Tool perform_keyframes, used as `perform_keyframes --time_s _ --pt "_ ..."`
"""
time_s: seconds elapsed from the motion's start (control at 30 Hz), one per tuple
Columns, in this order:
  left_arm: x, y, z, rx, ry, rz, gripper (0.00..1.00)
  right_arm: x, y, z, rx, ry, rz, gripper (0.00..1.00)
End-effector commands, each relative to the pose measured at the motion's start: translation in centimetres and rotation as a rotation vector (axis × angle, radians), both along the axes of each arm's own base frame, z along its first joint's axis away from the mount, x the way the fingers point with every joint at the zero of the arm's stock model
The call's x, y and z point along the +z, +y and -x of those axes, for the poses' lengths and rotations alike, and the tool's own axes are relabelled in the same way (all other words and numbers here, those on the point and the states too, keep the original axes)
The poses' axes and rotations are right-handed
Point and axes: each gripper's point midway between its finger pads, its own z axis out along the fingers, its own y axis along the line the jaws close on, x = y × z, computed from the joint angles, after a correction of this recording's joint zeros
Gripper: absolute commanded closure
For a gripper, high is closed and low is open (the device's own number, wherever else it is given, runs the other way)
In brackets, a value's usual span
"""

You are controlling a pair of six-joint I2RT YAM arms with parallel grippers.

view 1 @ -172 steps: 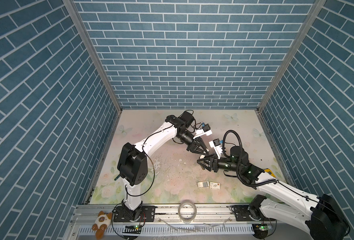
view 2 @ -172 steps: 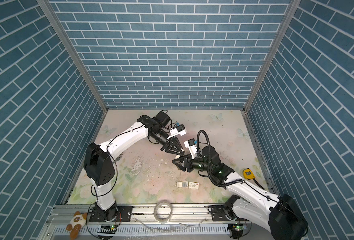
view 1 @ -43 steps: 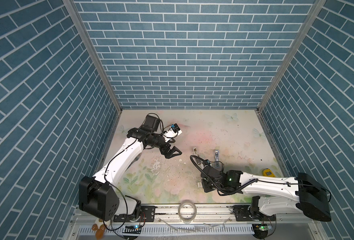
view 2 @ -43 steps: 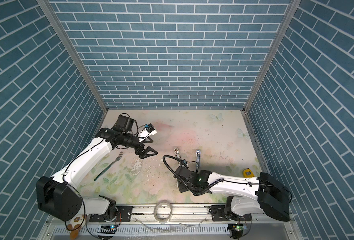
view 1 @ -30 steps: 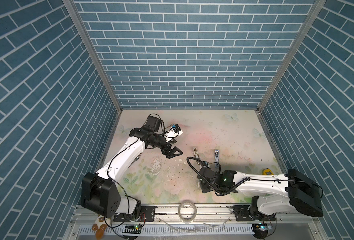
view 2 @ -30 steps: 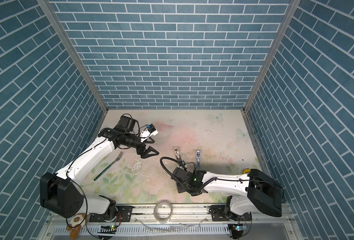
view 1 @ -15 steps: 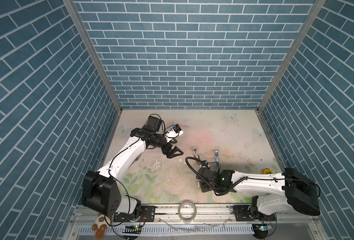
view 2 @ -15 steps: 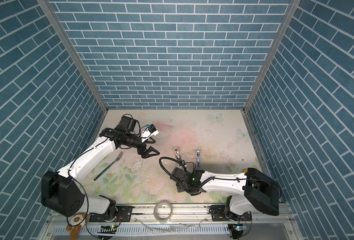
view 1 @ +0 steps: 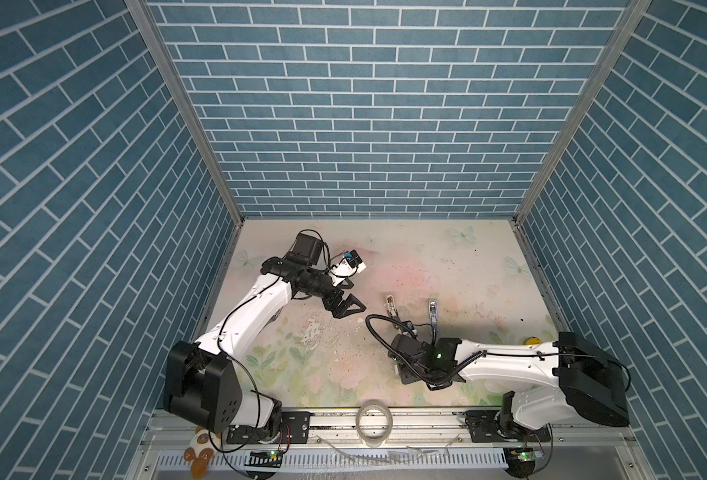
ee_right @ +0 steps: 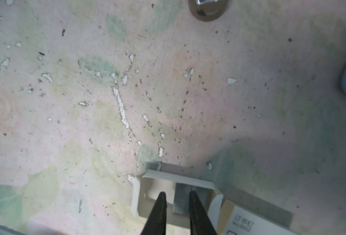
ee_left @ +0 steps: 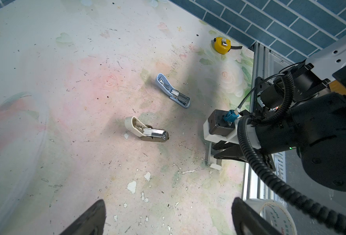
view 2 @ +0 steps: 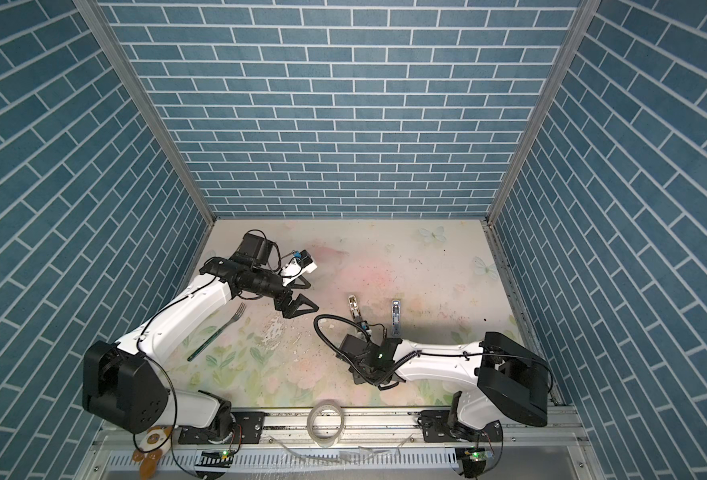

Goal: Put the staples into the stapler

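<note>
The staples sit near the table's front: a printed white box and its white inner tray holding grey staple strips. My right gripper points down into the tray. Its fingers stand narrowly apart around one strip, with a gap on one side. In both top views the right wrist hides the box. Two staplers lie flipped open mid-table, a beige one and a blue one. My left gripper hovers wide open and empty, left of them.
A yellow tape measure lies by the right wall. A roll of clear tape rests on the front rail. A fork lies under the left arm. Loose staples and paint chips dot the mat.
Since several seconds ago both grippers left the table's middle: the right came down over the staples at the front, the left drew back leftward. Over the last second almost nothing moves.
</note>
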Motion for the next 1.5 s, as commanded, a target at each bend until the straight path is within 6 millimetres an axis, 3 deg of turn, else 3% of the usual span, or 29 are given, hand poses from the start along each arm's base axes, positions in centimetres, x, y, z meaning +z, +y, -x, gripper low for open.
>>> perform_keyframes --time_s 0.0,1.1,1.47 --pt "-0.5 0.0 0.6 -0.018 0.009 -0.004 0.03 0.1 -0.3 -0.3 -0.029 -0.011 0.032 0.77" --pt "-1.0 0.1 0.7 -0.021 0.014 -0.012 0.03 -1.2 0.2 0.3 -0.008 0.031 0.052 0.76" --pt "-1.4 0.1 0.8 -0.023 0.016 -0.010 0.03 -1.2 -0.8 0.4 -0.047 0.041 0.073 0.75"
